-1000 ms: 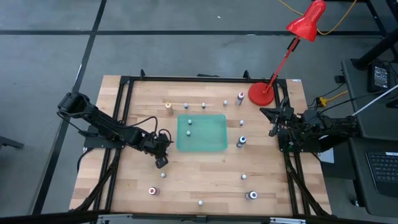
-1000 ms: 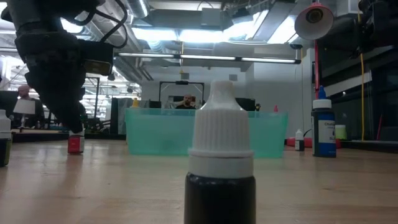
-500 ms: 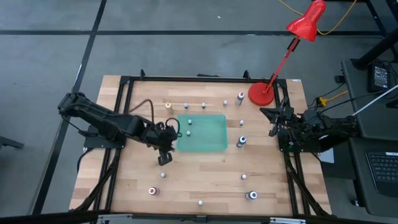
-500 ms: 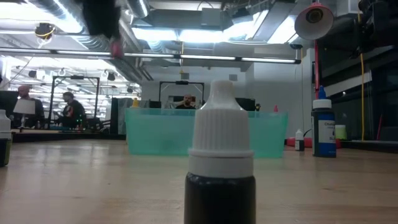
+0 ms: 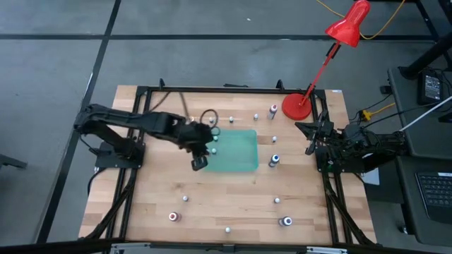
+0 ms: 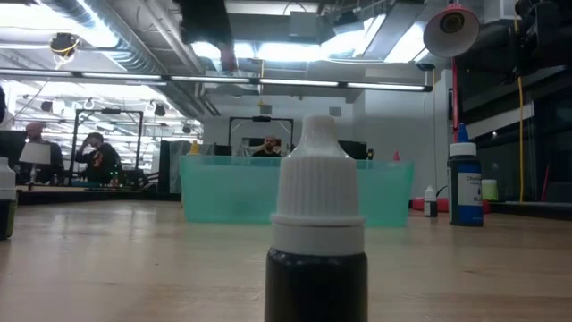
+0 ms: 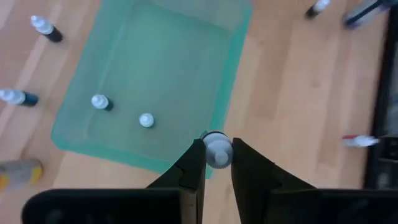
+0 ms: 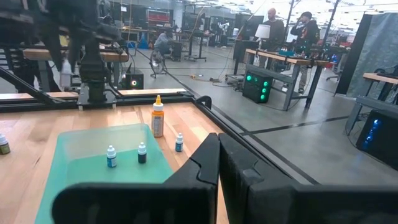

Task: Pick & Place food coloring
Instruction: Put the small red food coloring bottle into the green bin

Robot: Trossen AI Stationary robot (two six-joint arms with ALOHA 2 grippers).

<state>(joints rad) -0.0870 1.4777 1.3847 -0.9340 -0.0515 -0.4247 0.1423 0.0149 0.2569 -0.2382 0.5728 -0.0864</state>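
The food coloring is a set of tiny white-capped bottles scattered over the wooden table [image 5: 233, 204]. Two stand inside the green tray [image 5: 236, 152] [image 7: 155, 74] [image 6: 295, 192], near its left wall [image 7: 99, 102]. My left gripper [image 5: 200, 164] [image 7: 216, 158] hovers over the tray's near-left corner, shut on one red-bodied bottle [image 6: 230, 63]. My right gripper [image 5: 308, 137] [image 8: 217, 155] waits shut at the table's right edge. A dark-bodied bottle [image 6: 317, 224] stands close to the low camera. My left gripper pinches the bottle's white cap [image 7: 216, 146] between its two fingers [image 7: 194, 163], coming from above and pointing down. The bottle is lifted clear of the table and hangs upright, its red body [image 6: 230, 63] showing just below the fingers.
A row of bottles, one of them orange [image 5: 191, 121], stands along the tray's far side. More stand to the tray's right [image 5: 274, 160] and near the table's near edge [image 5: 172, 216]. A red desk lamp [image 5: 296, 106] stands at the far right corner.
My left gripper has lifted the red bottle off the table and carried it up, toward the table's right and far edges. It now stands above the tray's near-left corner. The bottle is lifted clear, where it stood on the wood a second ago.
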